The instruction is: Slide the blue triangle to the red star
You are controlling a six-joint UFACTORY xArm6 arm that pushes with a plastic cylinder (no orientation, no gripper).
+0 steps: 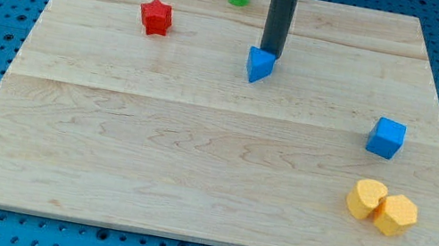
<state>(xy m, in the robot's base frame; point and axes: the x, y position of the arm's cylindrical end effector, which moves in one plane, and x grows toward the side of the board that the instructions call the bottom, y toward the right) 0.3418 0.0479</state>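
my tip (269,53) touching blue triangle (259,65) from top-right; red star (156,17) well apart, toward view's left.

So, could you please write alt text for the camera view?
My tip touches the top of the blue triangle; the red star lies apart toward the view's left, on the wooden board.

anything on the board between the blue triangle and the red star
Nothing: in the camera view only bare wood lies between the blue triangle and the red star.
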